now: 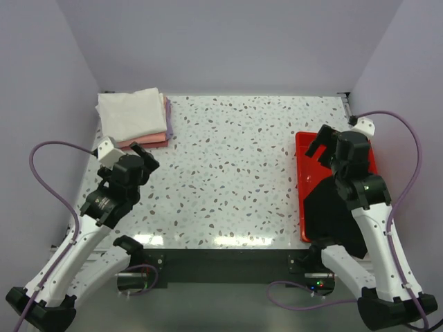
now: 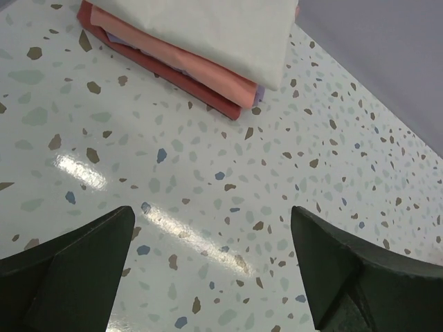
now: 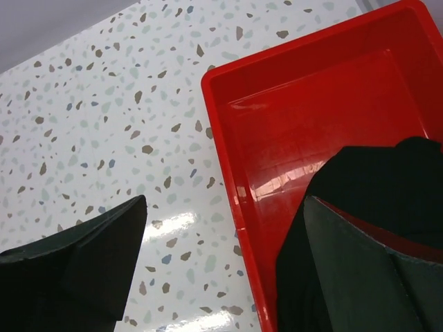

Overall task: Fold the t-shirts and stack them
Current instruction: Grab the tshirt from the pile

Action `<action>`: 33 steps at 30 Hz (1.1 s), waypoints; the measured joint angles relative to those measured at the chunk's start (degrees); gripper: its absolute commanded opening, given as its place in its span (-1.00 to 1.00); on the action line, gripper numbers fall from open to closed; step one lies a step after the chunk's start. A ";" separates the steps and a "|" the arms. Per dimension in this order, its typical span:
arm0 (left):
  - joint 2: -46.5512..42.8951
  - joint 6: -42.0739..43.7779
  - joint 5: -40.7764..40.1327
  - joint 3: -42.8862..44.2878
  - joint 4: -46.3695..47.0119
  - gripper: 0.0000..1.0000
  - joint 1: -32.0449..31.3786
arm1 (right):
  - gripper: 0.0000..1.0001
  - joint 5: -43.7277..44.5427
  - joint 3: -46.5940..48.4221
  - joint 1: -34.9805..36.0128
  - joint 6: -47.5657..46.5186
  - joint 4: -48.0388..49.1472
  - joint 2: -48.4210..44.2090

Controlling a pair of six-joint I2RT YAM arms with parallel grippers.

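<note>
A stack of folded t-shirts [image 1: 135, 117] lies at the table's back left corner, white on top with pink and lavender layers under it. The left wrist view shows the stack [image 2: 208, 34] ahead of my left gripper [image 2: 211, 211], which is open over bare tabletop. In the top view the left gripper [image 1: 144, 160] hovers just in front of the stack. A black t-shirt [image 1: 322, 207] lies crumpled in the near part of the red tray [image 1: 302, 149]. My right gripper [image 1: 320, 145] is open above the tray's left rim [image 3: 228, 138], with the black t-shirt [image 3: 387, 180] under its right finger.
The speckled white tabletop [image 1: 228, 166] spans the middle between both arms. Lavender walls enclose the back and both sides. A dark strip [image 1: 221, 259] runs along the near edge by the arm bases.
</note>
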 measured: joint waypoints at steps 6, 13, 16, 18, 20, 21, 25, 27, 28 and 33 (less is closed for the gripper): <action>1.60 0.48 1.62 -0.07 1.62 1.00 0.00 | 0.98 1.33 0.26 0.00 -1.62 -0.92 3.93; 4.37 1.42 2.97 -0.13 2.47 1.00 0.00 | 0.98 3.19 3.48 -0.72 0.98 -5.18 14.08; 4.87 1.73 3.82 -0.44 3.48 1.00 0.00 | 0.98 3.85 2.62 -4.07 3.41 -6.45 16.00; 5.18 2.43 4.31 -0.63 4.11 1.00 0.00 | 0.98 2.36 0.94 -8.94 4.37 -6.69 16.06; 5.62 3.02 4.98 -0.72 4.83 1.00 0.00 | 0.98 0.22 -0.96 -14.64 5.22 -7.43 16.06; 5.86 3.41 5.40 -0.85 5.55 1.00 0.00 | 0.98 -0.24 -2.19 -17.75 5.64 -7.96 16.06; 7.15 4.68 6.97 -1.44 7.43 1.00 0.00 | 0.97 -3.02 -9.27 -28.72 6.40 -9.11 14.19; 8.09 5.51 7.85 -1.62 7.98 1.00 0.00 | 0.98 -4.83 -12.39 -34.45 6.40 -10.12 12.96; 8.46 5.64 8.24 -1.62 8.28 1.00 0.00 | 0.98 -5.97 -13.55 -36.87 6.43 -10.08 12.63; 10.60 6.71 10.14 -1.64 9.81 1.00 0.00 | 0.98 -11.17 -18.97 -46.99 6.45 -8.04 13.68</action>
